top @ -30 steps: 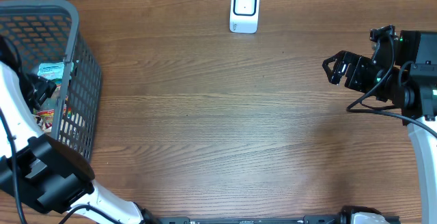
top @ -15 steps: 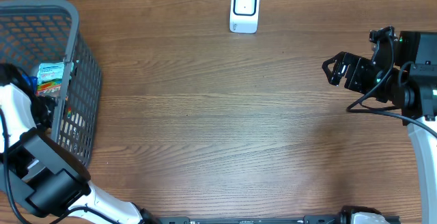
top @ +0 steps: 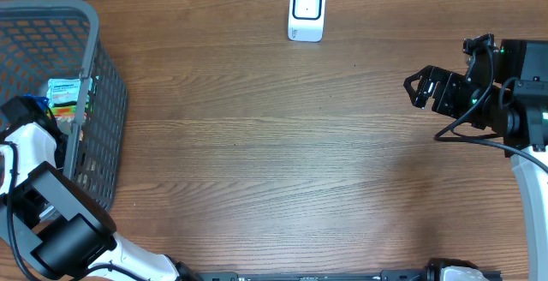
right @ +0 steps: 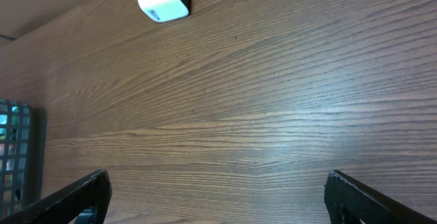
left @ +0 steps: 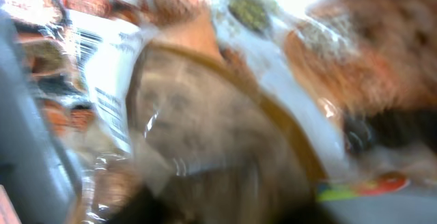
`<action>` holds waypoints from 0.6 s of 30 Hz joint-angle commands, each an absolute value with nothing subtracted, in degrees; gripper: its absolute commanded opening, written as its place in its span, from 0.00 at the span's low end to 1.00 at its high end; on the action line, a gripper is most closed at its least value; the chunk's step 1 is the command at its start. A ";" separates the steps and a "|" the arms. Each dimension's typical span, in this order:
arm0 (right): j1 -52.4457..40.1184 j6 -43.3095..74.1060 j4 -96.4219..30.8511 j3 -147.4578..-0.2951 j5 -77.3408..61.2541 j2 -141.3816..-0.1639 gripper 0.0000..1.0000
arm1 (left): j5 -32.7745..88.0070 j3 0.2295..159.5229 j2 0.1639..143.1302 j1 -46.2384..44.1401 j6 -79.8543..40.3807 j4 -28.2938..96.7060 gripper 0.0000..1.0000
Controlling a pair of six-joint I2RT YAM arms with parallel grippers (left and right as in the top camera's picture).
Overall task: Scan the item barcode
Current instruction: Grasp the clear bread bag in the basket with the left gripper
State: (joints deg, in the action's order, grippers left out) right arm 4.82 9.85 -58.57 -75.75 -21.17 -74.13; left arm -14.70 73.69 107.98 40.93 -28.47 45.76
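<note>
Blurry clear-wrapped pkt (left: 205, 115), white barcode label (left: 109, 80); L end effector (top: 30, 114) can't tell, R end effector (right: 217, 183) released.

Overhead, right wrist — scanner (top: 306, 11) shared

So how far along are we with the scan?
Nothing done: no item is at the scanner. In hand: the left arm reaches into the basket among snack packets, grip unclear. Left: lift a packet out, show its barcode to the scanner. The right fingers stand open.
</note>
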 commanded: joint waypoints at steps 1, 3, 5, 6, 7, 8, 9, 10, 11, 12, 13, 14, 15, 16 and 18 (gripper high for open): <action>4.56 10.04 -58.48 -77.28 -21.56 -73.87 1.00 | -10.87 71.11 110.37 40.64 -28.73 45.63 0.04; 4.56 10.04 -58.50 -77.28 -21.56 -73.87 1.00 | -10.81 71.68 110.34 40.58 -28.73 46.06 0.04; 4.56 10.04 -58.50 -77.28 -21.56 -73.87 1.00 | -10.59 72.99 110.30 40.47 -28.73 47.31 0.04; 4.56 10.04 -58.50 -77.28 -21.56 -73.87 1.00 | -10.44 73.82 110.13 40.45 -28.73 48.12 0.04; 4.56 10.04 -58.48 -77.28 -21.56 -73.87 1.00 | -10.41 74.67 109.95 40.42 -28.73 48.90 0.04; 4.56 10.04 -58.48 -77.28 -21.56 -73.87 1.00 | -10.39 75.90 109.69 40.42 -28.73 49.93 0.04; 4.56 10.04 -58.48 -77.28 -21.56 -73.87 1.00 | -10.44 77.52 109.34 40.36 -28.69 51.22 0.04; 4.56 10.04 -58.48 -77.28 -21.56 -73.87 1.00 | -10.46 79.18 109.06 40.25 -28.49 52.51 0.04; 4.56 10.04 -58.46 -77.28 -21.56 -73.87 1.00 | -10.48 80.84 108.79 40.10 -28.10 53.60 0.04; 4.56 10.04 -58.43 -77.28 -21.56 -73.87 1.00 | -10.46 83.37 108.31 39.77 -27.14 55.11 0.04; 4.56 10.07 -58.43 -77.28 -21.56 -73.87 1.00 | -10.44 85.19 107.94 39.51 -26.48 56.12 0.04; 4.56 10.04 -58.41 -77.28 -21.56 -73.87 1.00 | -10.44 87.33 107.55 39.11 -25.61 57.36 0.04; 4.56 10.07 -58.41 -77.28 -21.56 -73.87 1.00 | -10.44 89.97 107.07 38.57 -24.38 58.85 0.04; 4.56 10.07 -58.41 -77.28 -21.56 -73.87 1.00 | -10.46 92.33 106.59 38.06 -23.22 60.05 0.04; 4.56 10.07 -58.46 -77.28 -21.58 -73.87 1.00 | -10.46 97.38 105.45 36.84 -20.88 62.33 0.04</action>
